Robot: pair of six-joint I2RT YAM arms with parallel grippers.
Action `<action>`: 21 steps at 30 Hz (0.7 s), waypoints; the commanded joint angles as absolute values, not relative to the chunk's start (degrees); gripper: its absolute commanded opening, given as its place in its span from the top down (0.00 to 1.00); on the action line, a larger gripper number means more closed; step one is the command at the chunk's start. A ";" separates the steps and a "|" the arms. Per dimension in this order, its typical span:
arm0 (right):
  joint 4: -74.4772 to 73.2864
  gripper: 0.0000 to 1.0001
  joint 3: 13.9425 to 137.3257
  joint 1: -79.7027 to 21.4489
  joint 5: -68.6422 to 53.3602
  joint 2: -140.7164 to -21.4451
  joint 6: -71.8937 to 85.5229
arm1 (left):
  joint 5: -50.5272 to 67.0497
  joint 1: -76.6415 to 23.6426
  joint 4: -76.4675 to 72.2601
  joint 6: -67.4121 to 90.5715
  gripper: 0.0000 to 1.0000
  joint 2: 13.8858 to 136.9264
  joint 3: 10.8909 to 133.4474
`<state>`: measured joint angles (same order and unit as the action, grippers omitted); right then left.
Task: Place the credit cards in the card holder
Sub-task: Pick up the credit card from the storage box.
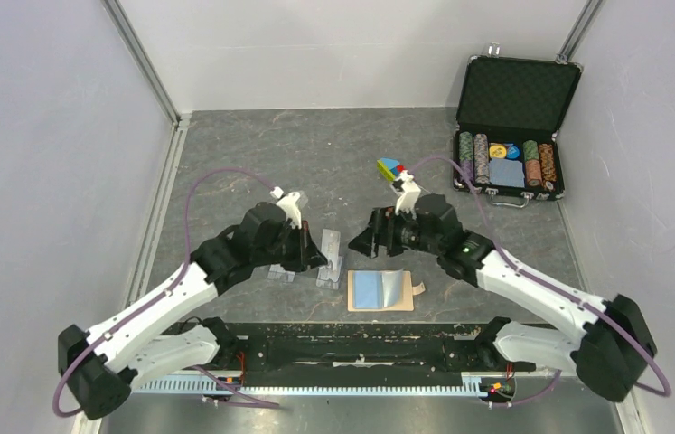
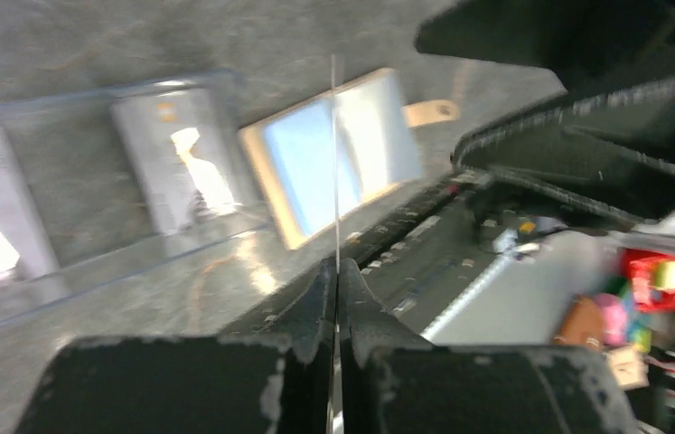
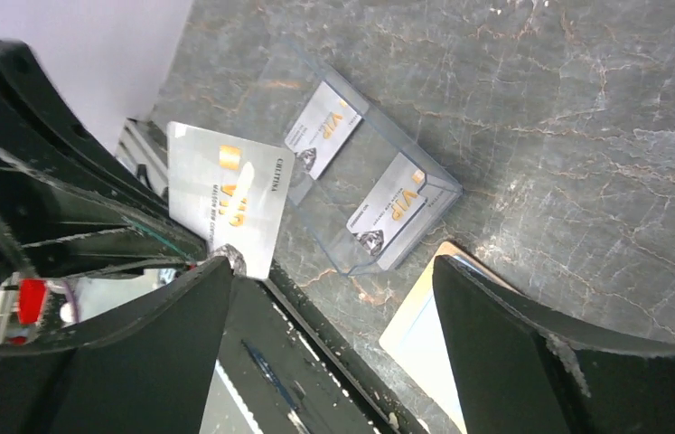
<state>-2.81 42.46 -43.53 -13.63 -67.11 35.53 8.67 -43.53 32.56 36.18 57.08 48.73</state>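
My left hand (image 2: 335,271) is clamped tight on one credit card (image 3: 225,194). I see the card edge-on from the left wrist, a thin line rising from between the closed fingers. From the right wrist its pale face with gold lettering shows, and it is held clear of the table (image 1: 315,154).

My right hand (image 3: 329,298) stands wide apart with nothing between its fingers. It sits just to the right of the held card, facing the left hand across a small gap.

Below and beside the left hand lies a clear tray (image 3: 358,145) flat on the table. Two more cards (image 3: 324,127) lie in it side by side, face up.

The card holder (image 1: 380,291) lies open on the table just right of the tray and below the gap between my two hands, near the front edge. Its blue-white inner panels face up inside a tan border, and its snap tab (image 1: 417,289) sticks out on the right side. Neither hand touches it.

Well apart, in the far right corner, a black case (image 1: 510,117) stands open with rows of poker chips. A small coloured object (image 1: 389,168) sits on the table to its left.
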 commanded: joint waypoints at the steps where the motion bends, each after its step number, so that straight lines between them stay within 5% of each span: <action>1: 2.06 0.15 37.84 -38.68 -24.01 -60.76 37.21 | 20.59 -43.68 17.38 46.32 0.98 51.52 39.73; 6: 9.37 0.20 34.81 -36.83 -32.33 -58.23 41.28 | 28.55 -43.68 -3.93 56.67 0.98 46.03 29.34; 17: 25.77 0.48 30.10 -36.81 -41.43 -60.51 50.59 | 28.38 -43.68 -13.10 63.09 0.98 40.67 23.30; 21: 34.25 0.66 28.02 -36.81 -43.58 -61.35 55.27 | 28.23 -43.64 -15.57 64.25 0.98 41.00 22.19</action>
<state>22.06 29.36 -36.93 -39.09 -60.66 49.52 27.11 -43.53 -9.72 60.47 40.88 23.20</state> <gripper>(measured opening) 0.417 0.032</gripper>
